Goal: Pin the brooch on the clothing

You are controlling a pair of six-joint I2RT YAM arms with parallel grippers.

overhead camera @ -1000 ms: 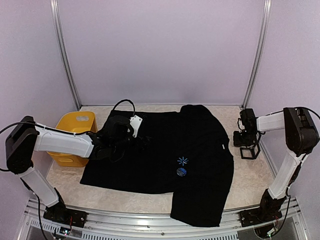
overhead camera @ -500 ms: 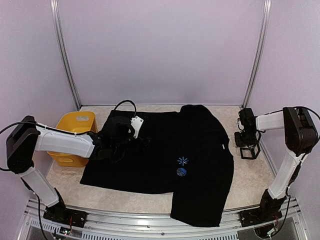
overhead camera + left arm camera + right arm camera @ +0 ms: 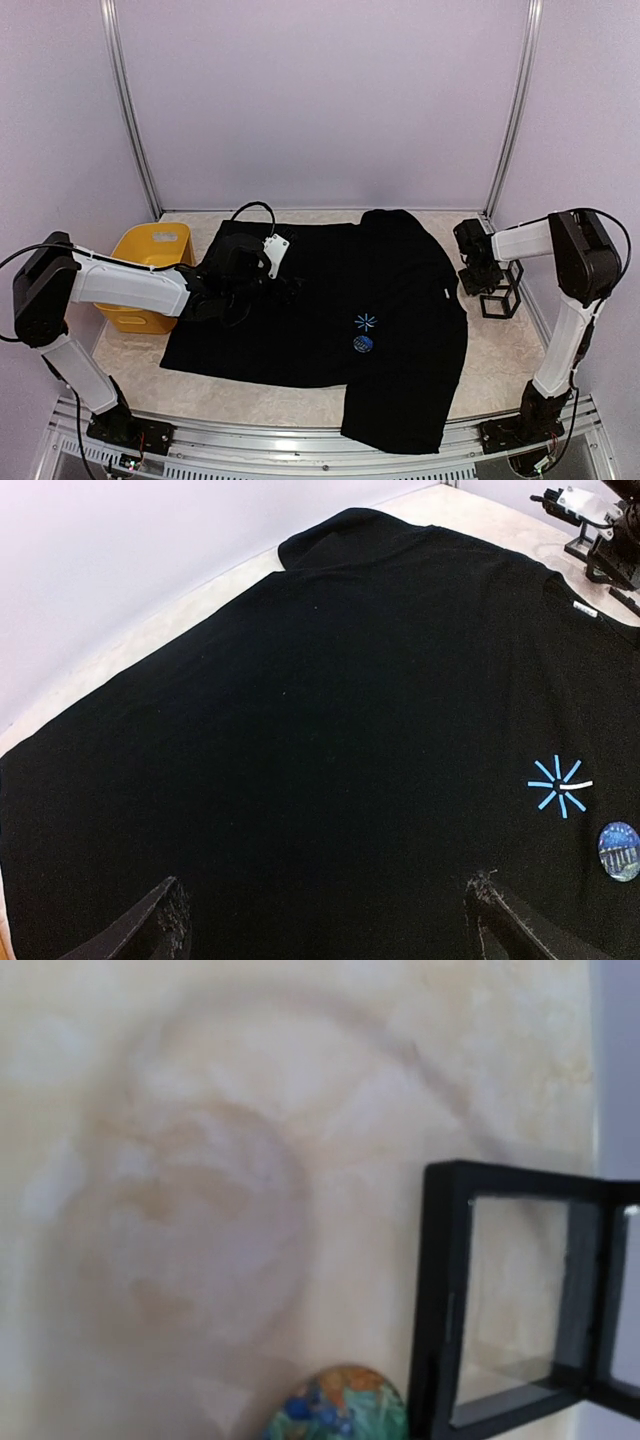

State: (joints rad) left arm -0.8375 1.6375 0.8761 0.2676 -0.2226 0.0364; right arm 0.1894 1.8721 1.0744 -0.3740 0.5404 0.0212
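Note:
The clothing [image 3: 310,330], a black T-shirt, lies spread flat on the table. A light-blue starburst [image 3: 365,321] marks its chest, and a round blue brooch [image 3: 363,343] sits just below that mark; both also show in the left wrist view as the starburst [image 3: 560,784] and brooch [image 3: 618,851]. My left gripper [image 3: 330,920] hovers open over the shirt's left part [image 3: 283,284], holding nothing. My right gripper [image 3: 468,270] is off the shirt's right edge, closing on a second, blue-green-orange brooch [image 3: 340,1408] that hides its fingertips.
A black open frame box [image 3: 500,297] stands right of my right gripper and close beside the second brooch. A yellow bin [image 3: 150,262] sits at the left, behind my left arm. Metal posts rise at the back corners.
My right gripper has turned almost in place beside the black frame box, and its jaws have narrowed. The left arm and the shirt have not moved.

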